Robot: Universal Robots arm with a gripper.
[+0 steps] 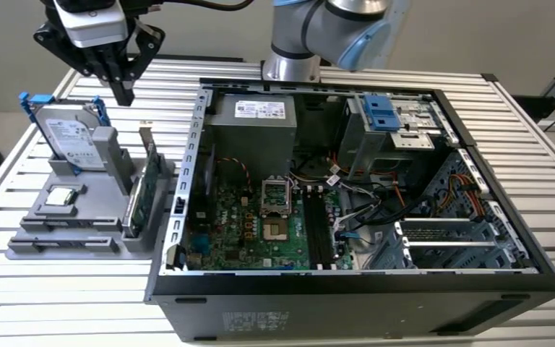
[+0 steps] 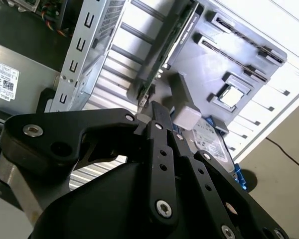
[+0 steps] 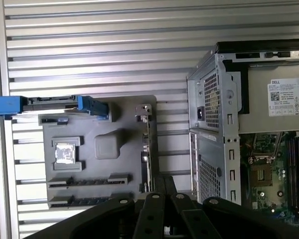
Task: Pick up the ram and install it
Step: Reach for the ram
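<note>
Gripper (image 1: 123,92) upper left of exterior frame, fingers together, empty, high beside hard drive (image 1: 69,134) on gray holder (image 1: 27,248). Ram (image 3: 89,201) seated in holder slot, first wrist view.

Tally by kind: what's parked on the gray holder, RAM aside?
hard drive: 1
processor chip: 1
green circuit card: 1
Total: 3

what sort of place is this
Likely a robotics lab bench for PC assembly: a robot arm stands over a slatted metal table, with an open computer case and a grey fixture holding parts.
</note>
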